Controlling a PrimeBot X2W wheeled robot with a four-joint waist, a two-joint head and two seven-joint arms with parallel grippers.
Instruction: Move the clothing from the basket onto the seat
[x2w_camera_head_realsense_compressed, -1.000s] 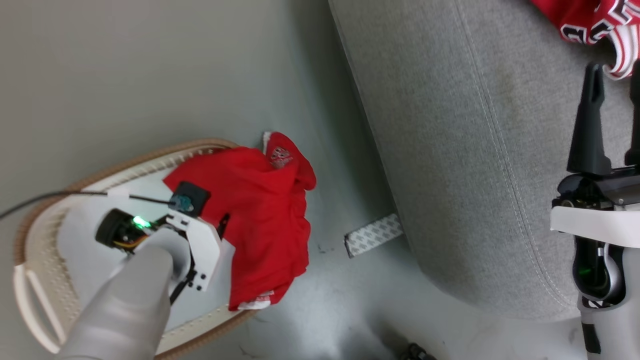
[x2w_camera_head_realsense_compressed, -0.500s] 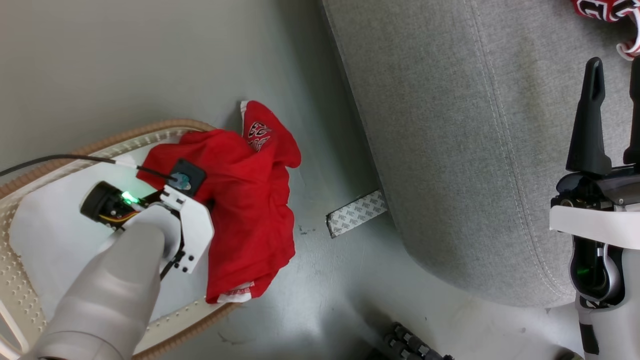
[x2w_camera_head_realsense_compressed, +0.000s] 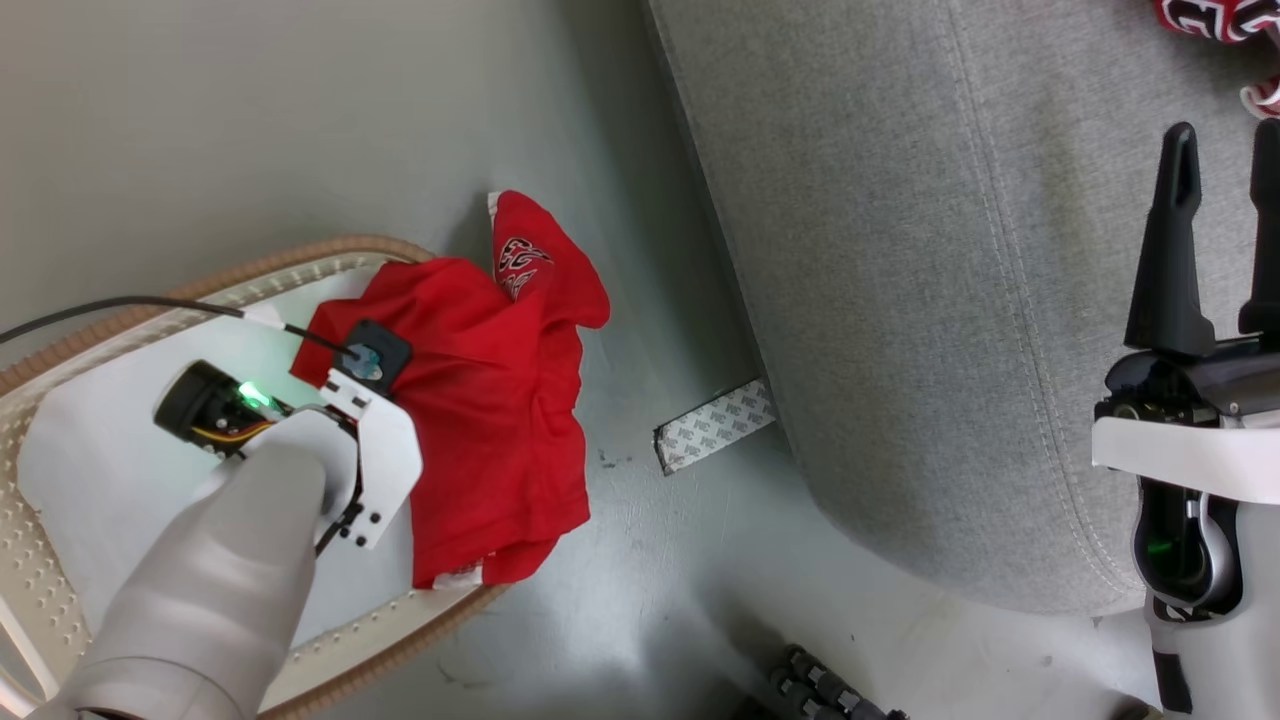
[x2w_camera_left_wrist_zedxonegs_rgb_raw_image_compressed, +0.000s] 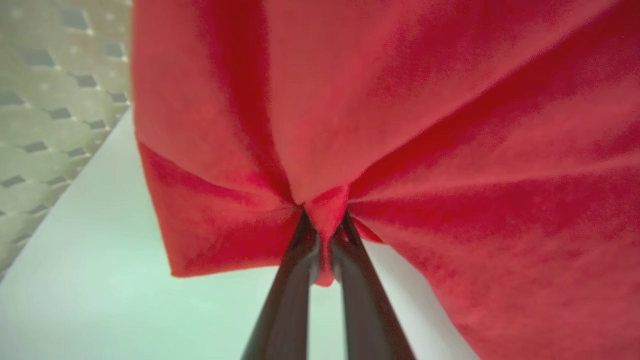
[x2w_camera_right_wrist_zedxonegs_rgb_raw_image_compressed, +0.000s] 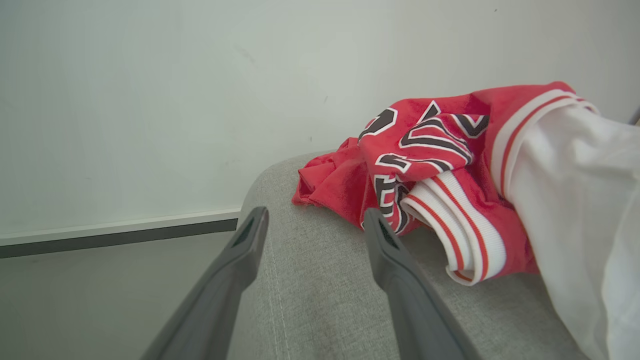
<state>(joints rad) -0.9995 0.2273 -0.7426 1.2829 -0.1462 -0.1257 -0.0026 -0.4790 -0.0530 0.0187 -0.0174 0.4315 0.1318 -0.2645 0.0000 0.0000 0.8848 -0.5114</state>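
A red garment (x2w_camera_head_realsense_compressed: 490, 400) lies half in the white basket (x2w_camera_head_realsense_compressed: 40, 560) and hangs over its brown rim (x2w_camera_head_realsense_compressed: 300, 258) toward the floor. My left gripper (x2w_camera_left_wrist_zedxonegs_rgb_raw_image_compressed: 325, 235) is shut on a pinched fold of this red garment (x2w_camera_left_wrist_zedxonegs_rgb_raw_image_compressed: 400, 125), low inside the basket; in the head view its fingers are hidden under the wrist housing (x2w_camera_head_realsense_compressed: 375, 460). On the grey seat (x2w_camera_head_realsense_compressed: 950, 300) lies the red jersey (x2w_camera_right_wrist_zedxonegs_rgb_raw_image_compressed: 425, 150) with black-and-white lettering and striped trim, also at the head view's top right corner (x2w_camera_head_realsense_compressed: 1215, 15). My right gripper (x2w_camera_head_realsense_compressed: 1220, 240) hovers open over the seat, just short of the jersey (x2w_camera_right_wrist_zedxonegs_rgb_raw_image_compressed: 315, 217).
A pale liner (x2w_camera_left_wrist_zedxonegs_rgb_raw_image_compressed: 100, 280) covers the basket floor beside the perforated wall (x2w_camera_left_wrist_zedxonegs_rgb_raw_image_compressed: 50, 100). A patterned strip (x2w_camera_head_realsense_compressed: 715, 425) lies on the floor at the seat's foot. A black cable (x2w_camera_head_realsense_compressed: 120, 305) crosses the basket. White cloth (x2w_camera_right_wrist_zedxonegs_rgb_raw_image_compressed: 590, 200) sits beside the jersey.
My left gripper has shut on a fold of the red garment. The head camera shifted, sliding the whole picture. The right gripper stayed open over the seat.
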